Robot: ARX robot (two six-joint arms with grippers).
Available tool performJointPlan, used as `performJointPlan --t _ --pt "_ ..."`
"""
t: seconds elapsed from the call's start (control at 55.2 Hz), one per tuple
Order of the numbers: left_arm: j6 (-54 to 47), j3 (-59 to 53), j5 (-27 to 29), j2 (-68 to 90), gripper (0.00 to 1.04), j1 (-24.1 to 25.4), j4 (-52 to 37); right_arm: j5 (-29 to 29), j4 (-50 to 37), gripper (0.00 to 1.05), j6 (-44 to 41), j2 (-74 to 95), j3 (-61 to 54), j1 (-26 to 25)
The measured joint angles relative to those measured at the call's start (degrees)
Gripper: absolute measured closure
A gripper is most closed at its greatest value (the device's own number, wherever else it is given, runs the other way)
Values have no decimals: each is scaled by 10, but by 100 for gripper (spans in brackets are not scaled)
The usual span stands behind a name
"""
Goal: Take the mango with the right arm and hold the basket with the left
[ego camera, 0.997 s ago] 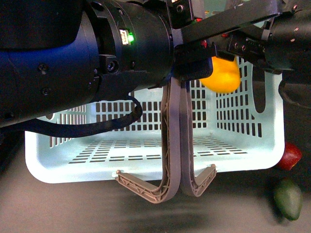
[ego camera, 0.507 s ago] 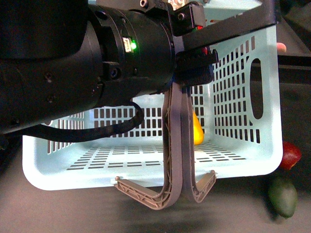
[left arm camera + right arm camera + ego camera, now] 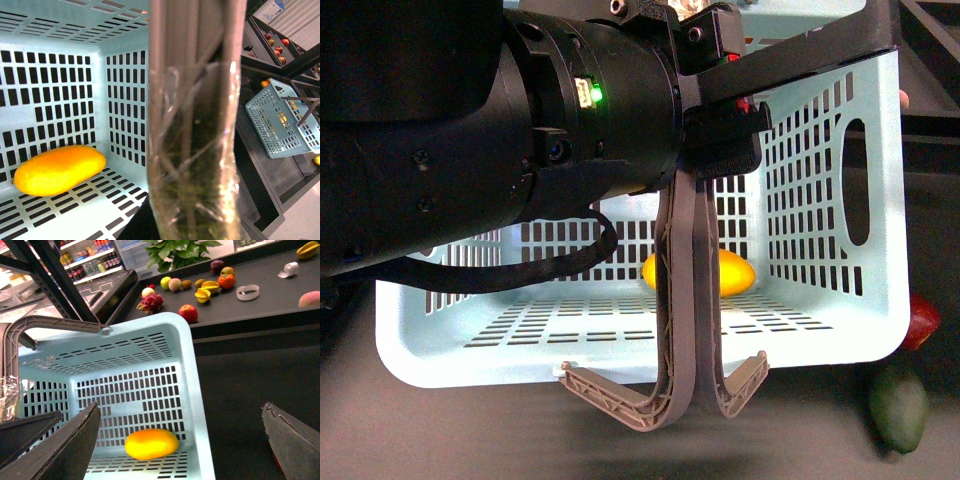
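Firmly the left pincer (image 3: pixel 712 128) gripped both brown handles (image 3: pixel 682 300) of the basket (image 3: pixel 470 365), while the right pincer (image 3: pixel 180 410) hung wide and empty off to the side of the mango (image 3: pixel 151 443) lying on the basket floor.

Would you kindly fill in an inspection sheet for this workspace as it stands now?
Surface: dark counter beneath the basket.
Job's things: mango lies on the floor of the aqua basket; brown handles raised together.
Clutter: dark red fruit and dark green oval fruit outside the basket, beside it.
Grippers: left pincer shut on both handles; right pincer open, holding nothing.
Cables: black cable loops beneath the left arm.
Surroundings: fruit display, potted plant, second aqua basket on shelving.
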State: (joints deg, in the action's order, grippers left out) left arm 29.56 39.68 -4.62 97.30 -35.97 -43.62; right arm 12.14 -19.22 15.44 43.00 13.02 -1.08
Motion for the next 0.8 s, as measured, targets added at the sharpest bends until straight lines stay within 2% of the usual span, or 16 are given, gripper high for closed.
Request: performJointPlan --t 0.091,0.362,0.471,0.58,0.797 --pt "0 0 0 0 99 0 0 -29 57 8 -3 -63 -13 0" --pt "-1 0 1 0 99 0 0 -35 58 8 -9 -77 -16 0" --pt "0 0 1 0 99 0 0 -116 -64 26 -90 -86 -61 9" --pt "0 0 1 0 99 0 0 -121 -71 44 -127 -111 -77 9" --pt "0 0 1 0 99 0 0 -121 -42 78 -148 -158 -96 9"
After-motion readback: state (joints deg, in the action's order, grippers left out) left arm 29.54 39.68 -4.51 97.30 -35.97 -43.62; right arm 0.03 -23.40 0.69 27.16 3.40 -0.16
